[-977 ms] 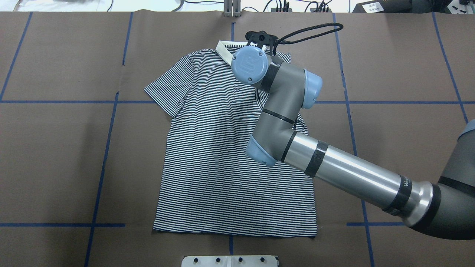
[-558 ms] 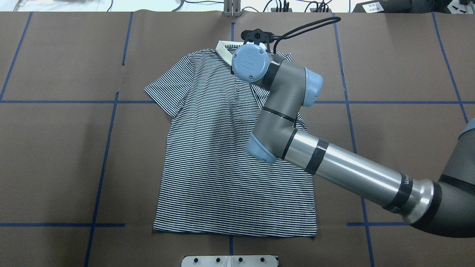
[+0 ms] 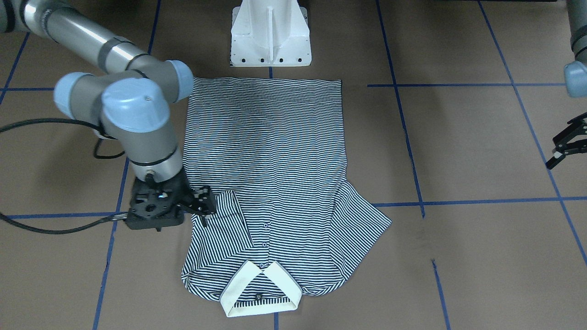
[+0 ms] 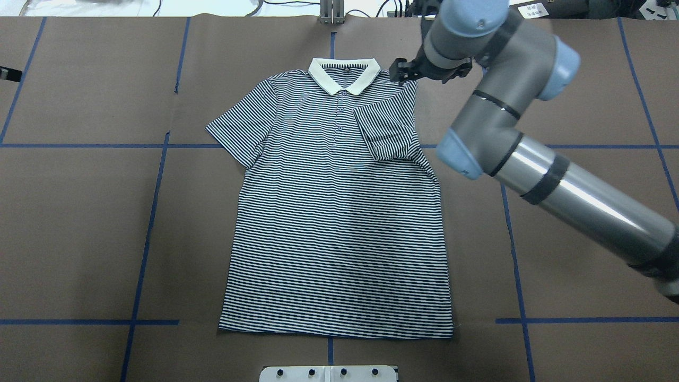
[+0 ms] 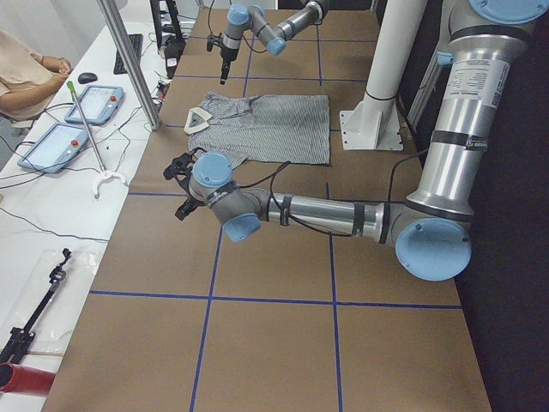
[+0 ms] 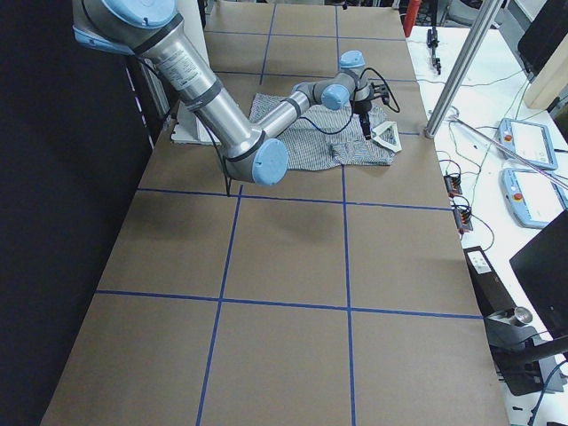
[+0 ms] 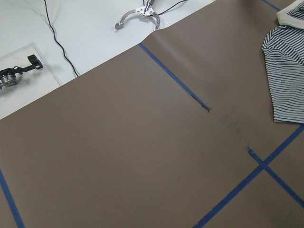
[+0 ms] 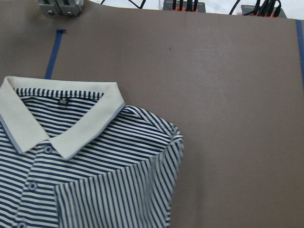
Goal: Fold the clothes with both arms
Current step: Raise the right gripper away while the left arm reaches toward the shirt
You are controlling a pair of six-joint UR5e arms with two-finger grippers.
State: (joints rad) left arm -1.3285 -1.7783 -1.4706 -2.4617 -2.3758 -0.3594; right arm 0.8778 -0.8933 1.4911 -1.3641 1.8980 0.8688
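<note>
The striped polo shirt [image 4: 339, 223] lies flat and front up on the brown table, its cream collar [image 4: 345, 74] at the far end. One sleeve [image 4: 390, 130] is folded in over the chest; the other sleeve [image 4: 238, 127] lies spread out. My right gripper [image 3: 205, 207] hangs just above the shoulder edge beside the folded sleeve, open and holding nothing. The right wrist view looks down on collar and shoulder [image 8: 118, 180] with no fingers showing. My left gripper [image 3: 563, 144] stands open, well off to the side of the shirt over bare table.
The white pedestal base [image 3: 270, 36] stands at the hem end. A black cable [image 3: 46, 227] trails from the right wrist. Blue tape lines [image 4: 154, 212] cross the table. A white bench with tablets [image 5: 77, 120], a metal post [image 5: 129, 60] and a seated person [image 5: 26, 69] lies beyond the far edge.
The right arm has risen and swung to the right, off the collar. Collar and folded sleeve, covered before, now show in full. The shirt's body has not shifted.
</note>
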